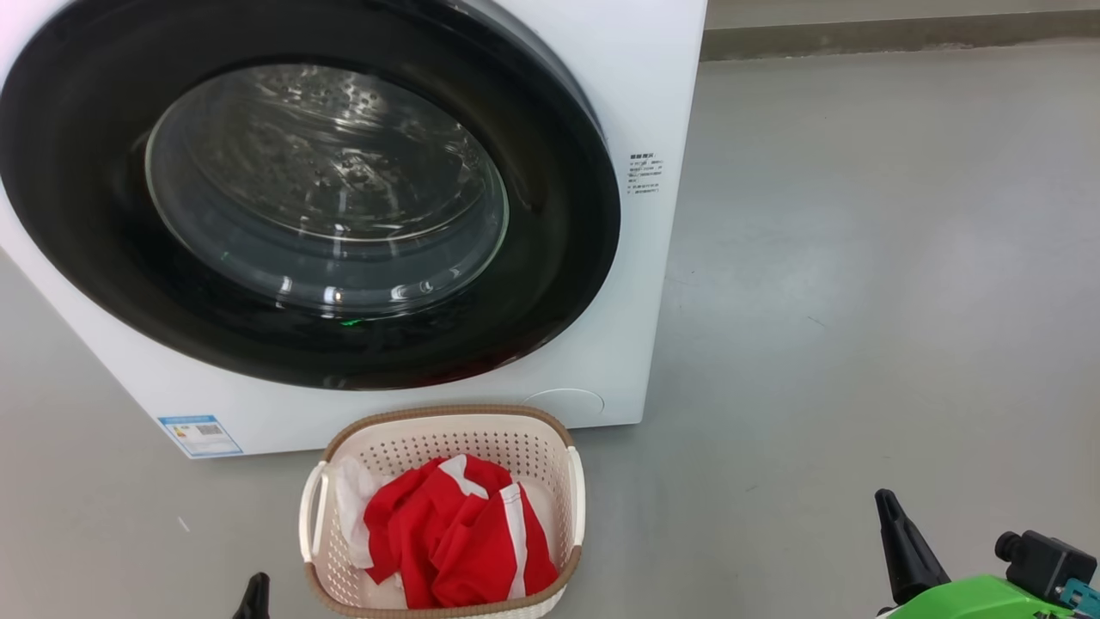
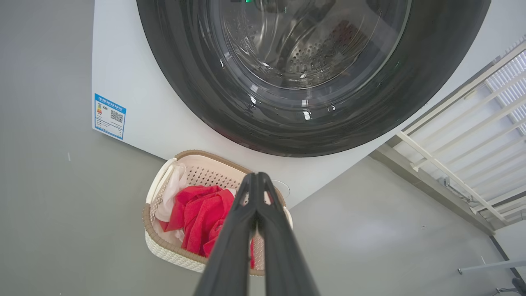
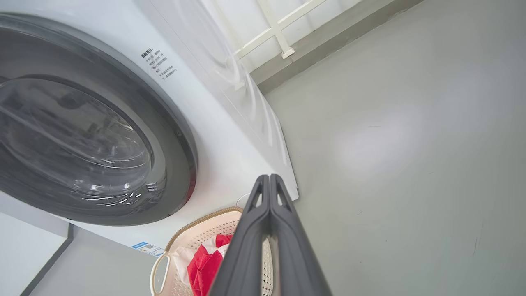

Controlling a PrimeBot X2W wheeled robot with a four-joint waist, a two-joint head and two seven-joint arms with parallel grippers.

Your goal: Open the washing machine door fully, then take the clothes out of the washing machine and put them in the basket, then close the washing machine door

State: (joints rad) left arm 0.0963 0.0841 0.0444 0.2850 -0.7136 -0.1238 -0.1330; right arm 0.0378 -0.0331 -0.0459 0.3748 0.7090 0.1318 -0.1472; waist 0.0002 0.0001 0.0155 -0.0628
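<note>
Both pairs of jaws are pressed together and hold nothing: the left gripper and the right gripper. Just below and beyond the left tips lies the small cream perforated plastic basket with a brown woven-look rim. The soft red garments with white stripes are heaped inside it. Above both sets of tips, the large round glossy black door with its bulging glass porthole appears to sit flush on the big white boxy front-loading washing machine. The door looks rigid and slick, so I judge any closing push belongs on the black ring, not the glass. The garments look limp and light. The left wrist view gives the blue label and a white railing; the right wrist view gives the machine's side panel.
</note>
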